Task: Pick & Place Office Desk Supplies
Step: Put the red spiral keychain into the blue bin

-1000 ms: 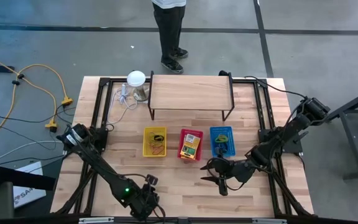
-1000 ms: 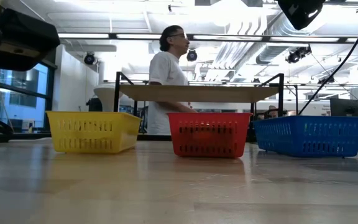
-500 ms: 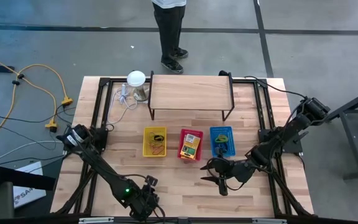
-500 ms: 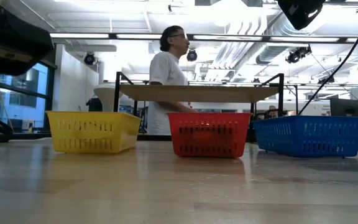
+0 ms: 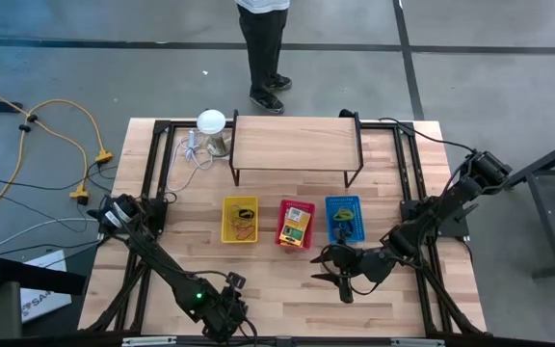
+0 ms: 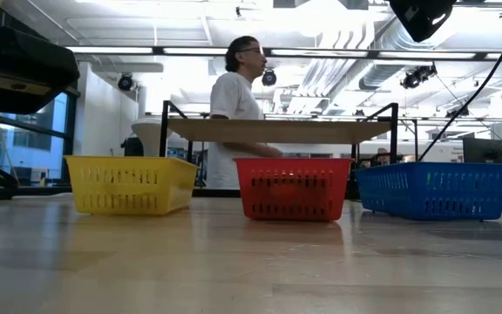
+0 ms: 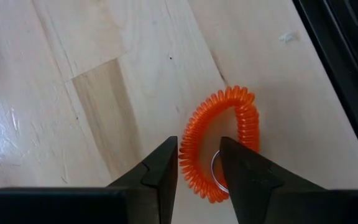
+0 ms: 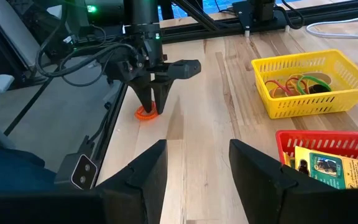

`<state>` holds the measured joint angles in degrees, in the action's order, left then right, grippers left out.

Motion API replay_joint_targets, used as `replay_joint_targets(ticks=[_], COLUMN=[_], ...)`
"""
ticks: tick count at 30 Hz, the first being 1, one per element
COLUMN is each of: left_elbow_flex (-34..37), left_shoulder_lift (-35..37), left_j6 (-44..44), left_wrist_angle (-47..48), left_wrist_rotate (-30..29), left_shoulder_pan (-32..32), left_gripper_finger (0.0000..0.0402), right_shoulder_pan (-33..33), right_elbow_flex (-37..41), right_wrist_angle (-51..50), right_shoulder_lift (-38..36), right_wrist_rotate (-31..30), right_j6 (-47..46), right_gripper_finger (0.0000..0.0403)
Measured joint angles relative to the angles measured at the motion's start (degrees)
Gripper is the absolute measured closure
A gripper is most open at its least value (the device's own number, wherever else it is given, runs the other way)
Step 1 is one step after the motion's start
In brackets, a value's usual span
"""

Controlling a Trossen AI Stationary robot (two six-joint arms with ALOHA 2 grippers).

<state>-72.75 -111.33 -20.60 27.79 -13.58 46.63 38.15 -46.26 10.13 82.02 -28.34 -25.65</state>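
From overhead we see the whole table (image 5: 287, 280). Our low camera looks level across it at three baskets. The left wrist hangs close over an orange coil (image 7: 219, 143); the right wrist sees it from afar.

Left arm's housing (image 6: 24, 65) a bit lower, low view.

Orange coil ring (image 7: 219, 144) flat on table, w/ small metal loop
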Motion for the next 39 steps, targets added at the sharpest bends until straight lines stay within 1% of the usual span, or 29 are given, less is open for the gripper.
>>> replay_joint_targets(ticks=[3,5,10,13,23,39], left_elbow_flex=[0.0,0.0,0.0,0.0,0.02,0.11], left_shoulder_lift=[-0.03,-0.04,-0.04,-0.04,-0.04,-0.09], left_j6=[-0.22,-1.9,-6.58,-6.9,-6.42,-6.38], left_wrist_angle=[0.04,0.16,0.24,0.29,0.38,0.51], left_wrist_rotate=[0.03,0.71,8.31,10.45,10.45,10.25], left_shoulder_pan=[-0.01,-0.49,-3.09,-4.39,-4.57,-4.55], left_gripper_finger=[0.0291,0.0293,0.0293,0.0293,0.0296,0.0352], right_shoulder_pan=[0.0,0.0,0.0,0.0,0.0,0.0], right_elbow_flex=[0.0,0.0,0.0,0.0,0.0,0.02], right_wrist_angle=[0.0,0.0,0.0,0.0,0.02,0.0], right_shoulder_lift=[0.0,0.0,0.0,0.0,0.0,0.0], right_wrist_rotate=[0.0,0.0,0.0,0.0,0.0,0.02], right_j6=[-0.02,-0.02,-0.02,-0.02,-0.02,-0.02], right_gripper_finger=[0.0243,0.0243,0.0243,0.0243,0.0243,0.0243])
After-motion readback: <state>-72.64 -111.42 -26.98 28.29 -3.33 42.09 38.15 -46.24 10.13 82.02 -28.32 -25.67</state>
